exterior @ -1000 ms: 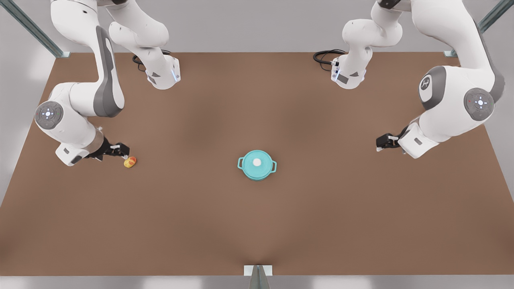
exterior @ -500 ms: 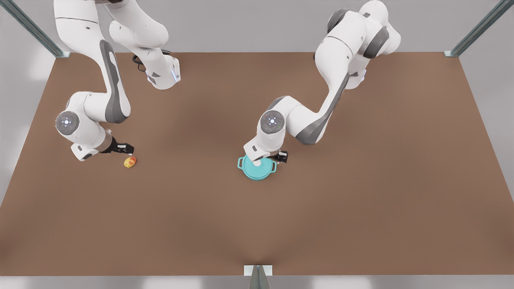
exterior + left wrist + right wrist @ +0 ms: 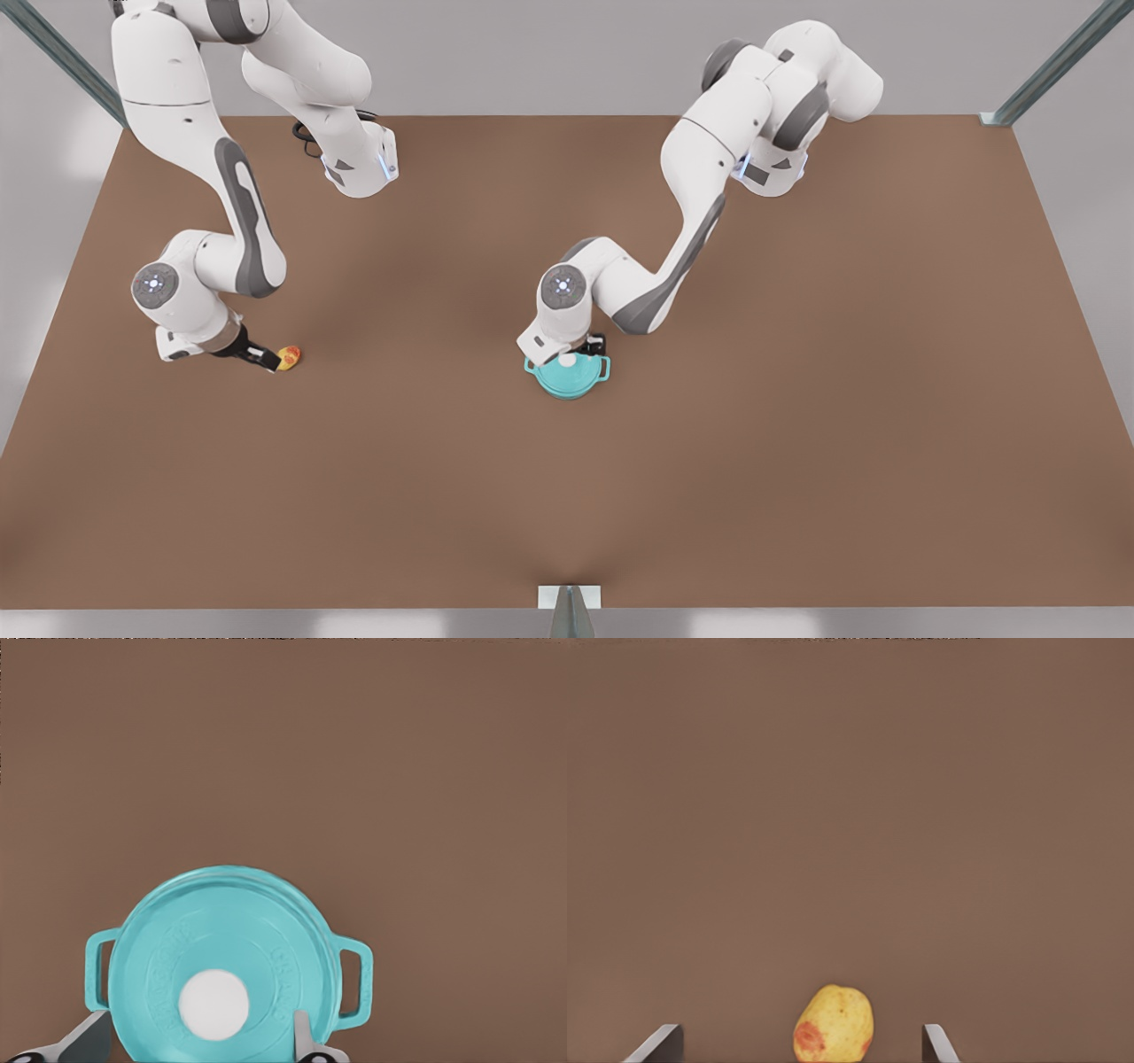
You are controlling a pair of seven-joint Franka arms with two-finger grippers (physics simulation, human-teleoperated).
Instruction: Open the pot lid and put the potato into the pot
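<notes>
Both grippers stand open: the left gripper [image 3: 199, 1047] straddles the pot lid's [image 3: 226, 961] knob, the right gripper [image 3: 802, 1047] the potato [image 3: 834, 1024]. An off-centre squeeze could flick the potato away or drag the pot [image 3: 569, 376] sideways.

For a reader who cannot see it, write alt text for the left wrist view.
A teal pot lid with a white knob sits closed on the two-handled pot on a brown table. The left gripper is open, fingers either side of the knob.

teal pot [image 3: 567, 379], teal pot lid [image 3: 221, 961] white-knobbed, yellow potato [image 3: 834, 1024] orange-red patched, brown table [image 3: 567, 487]
</notes>
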